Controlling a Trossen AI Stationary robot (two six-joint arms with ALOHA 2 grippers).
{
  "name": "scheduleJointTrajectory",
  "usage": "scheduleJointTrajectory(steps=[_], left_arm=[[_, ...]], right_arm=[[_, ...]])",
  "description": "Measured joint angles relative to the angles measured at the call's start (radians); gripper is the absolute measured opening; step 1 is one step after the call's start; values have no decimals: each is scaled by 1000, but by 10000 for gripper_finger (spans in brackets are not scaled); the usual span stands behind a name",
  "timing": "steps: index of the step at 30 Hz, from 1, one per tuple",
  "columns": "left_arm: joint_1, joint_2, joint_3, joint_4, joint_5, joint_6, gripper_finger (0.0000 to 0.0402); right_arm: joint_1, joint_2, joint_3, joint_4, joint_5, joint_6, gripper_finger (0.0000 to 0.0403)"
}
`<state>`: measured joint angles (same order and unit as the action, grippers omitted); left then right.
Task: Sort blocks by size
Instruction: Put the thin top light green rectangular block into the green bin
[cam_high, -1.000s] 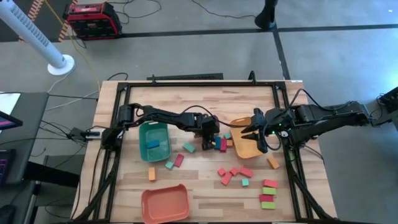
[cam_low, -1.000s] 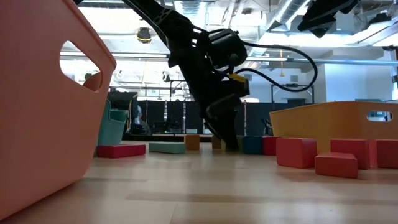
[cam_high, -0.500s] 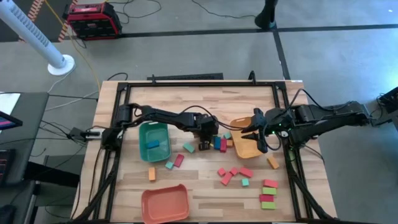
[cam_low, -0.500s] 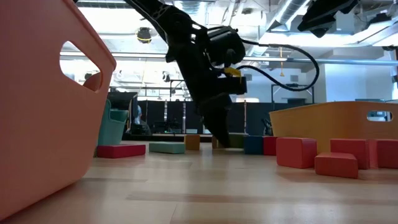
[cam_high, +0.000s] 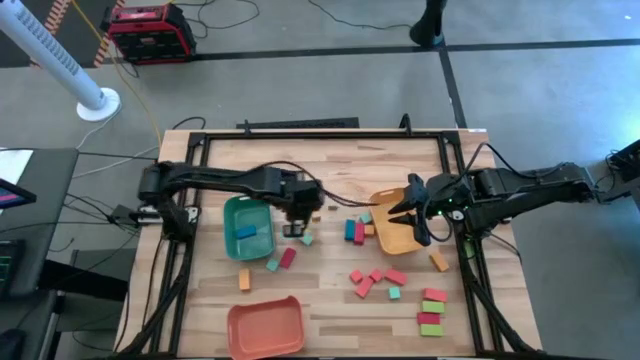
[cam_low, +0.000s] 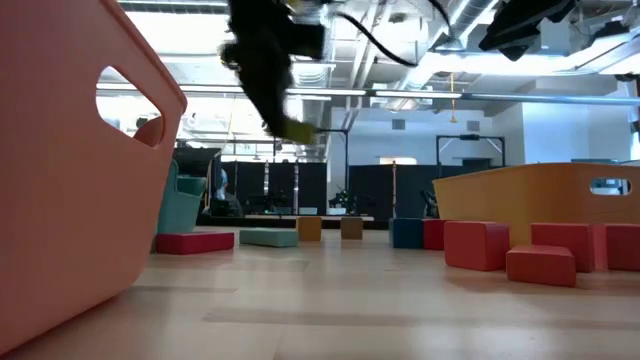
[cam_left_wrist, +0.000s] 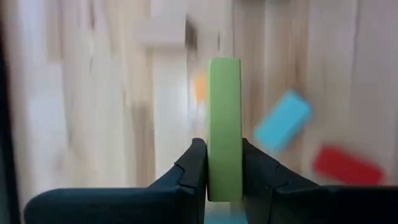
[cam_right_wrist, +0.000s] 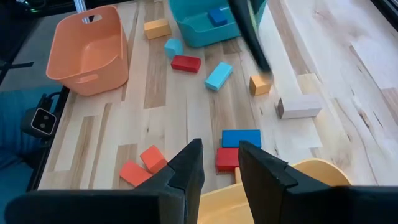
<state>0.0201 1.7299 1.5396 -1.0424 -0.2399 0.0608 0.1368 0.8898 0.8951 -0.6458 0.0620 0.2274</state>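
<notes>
- high view looks straight down on the whole table (cam_high: 320, 150), from well above.
- low view sits at table-top height just beside the salmon tray (cam_low: 70, 170), facing level across the table.
- wrist views look close past their own fingers; both share the red block (cam_left_wrist: 345, 167) (cam_right_wrist: 186, 63) by the teal tray (cam_right_wrist: 205, 25).

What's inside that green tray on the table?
The green tray holds one blue block, lying flat on its floor. The left tool, gripping a green block, hangs beside its rim; the part of the floor nearest it is not clearly shown.
</notes>
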Motion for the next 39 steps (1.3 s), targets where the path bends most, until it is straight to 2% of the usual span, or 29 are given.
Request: scheduleJointTrajectory(steps=[4,9,16,22,27,39], left_arm=[[-35,-124,-31,-132,-50,-128,59],[-65,-268,-184,-154,-53,-279,59],[-68,-404,-473,-55,-36,-415,60],[-68,-430,-629,88,35,-429,68],[-68,-425,-683,126,55,-429,70],[-67,-426,-692,140,54,-413,72]], right_arm=[[0,0,0,2,0,-15,133],[0,0,0,4,0,-20,133],[0,0,0,10,0,-19,133],[0,0,0,58,0,-19,133],[0,2,0,82,0,-19,133],[-1,95,0,93,0,-18,133]])
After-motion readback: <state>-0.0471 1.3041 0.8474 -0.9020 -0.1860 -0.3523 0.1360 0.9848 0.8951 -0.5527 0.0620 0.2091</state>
